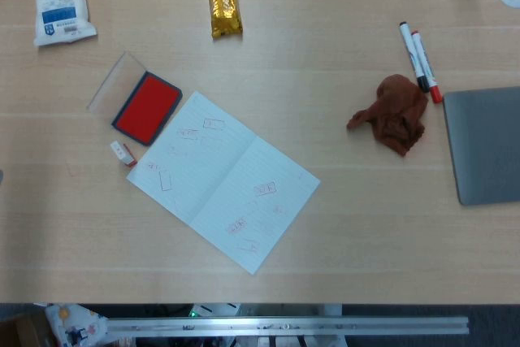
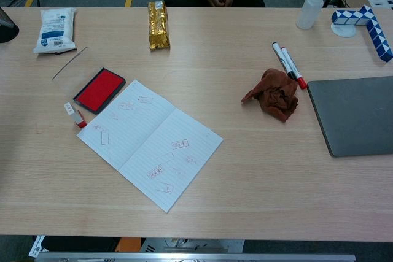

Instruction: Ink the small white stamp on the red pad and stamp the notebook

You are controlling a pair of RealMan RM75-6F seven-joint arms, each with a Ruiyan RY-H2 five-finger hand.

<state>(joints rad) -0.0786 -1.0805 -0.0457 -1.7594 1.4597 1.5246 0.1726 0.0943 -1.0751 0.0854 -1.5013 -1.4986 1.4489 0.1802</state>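
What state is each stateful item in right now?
Red ink pad: open, clear lid off beside it.
Lined paper notebook: open flat, pages already bear red stamp marks.
Small white stamp: lying on the table by the notebook's corner, unheld.
Two markers: capped.
Grey laptop: closed.
Brown cloth: crumpled.

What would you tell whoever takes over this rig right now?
Neither robot hand is in view in either camera.
The stamp lies on its side on the table, beside the pad's near corner and the notebook's left edge; nothing holds it.
The pad is uncovered, its clear lid lying just behind it.
The notebook lies open and carries several red imprints on both pages.
Left to do: pick up the stamp, ink it on the pad, press it on the notebook.
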